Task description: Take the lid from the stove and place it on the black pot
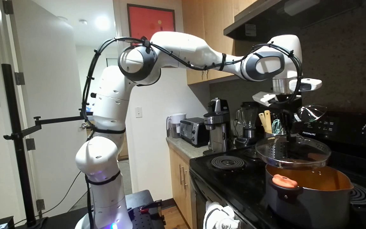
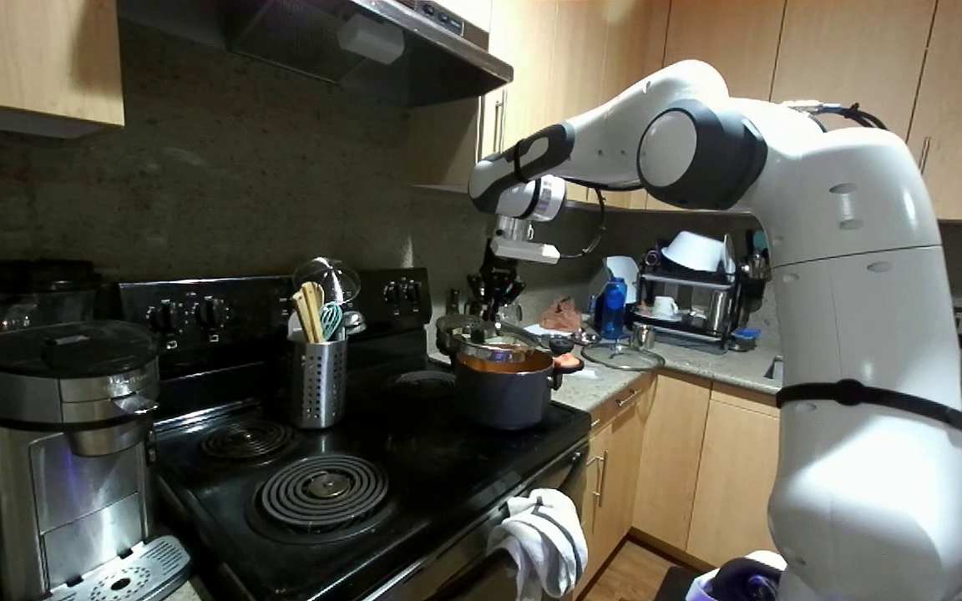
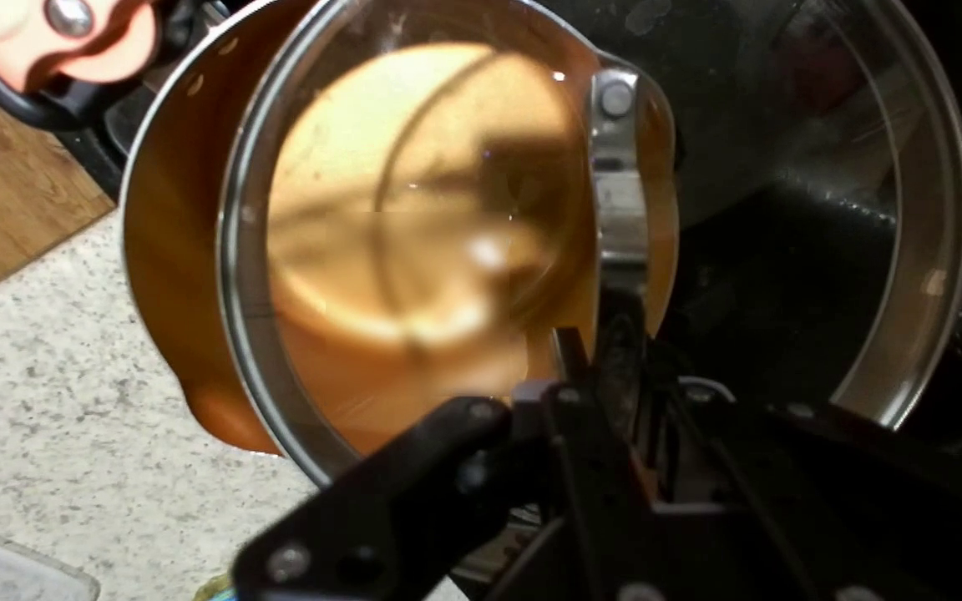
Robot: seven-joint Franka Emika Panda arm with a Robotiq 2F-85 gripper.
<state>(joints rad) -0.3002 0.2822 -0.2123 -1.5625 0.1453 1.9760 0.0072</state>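
The claw is pinching the metal handle of the glass lid. It is holding the lid above the big dark pot, off to one side, so some of the orange inside is peeking out. The pot is sitting on the black stove. A metal utensil holder is standing there too.

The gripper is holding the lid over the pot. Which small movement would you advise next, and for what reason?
I would probably shift the raised lid slightly towards the wrist view's left before lowering it. The gripper holds the handle, but the lid looks off-centre: in that view, part of the black pot lies uncovered at left, while the lid reaches past it at right.
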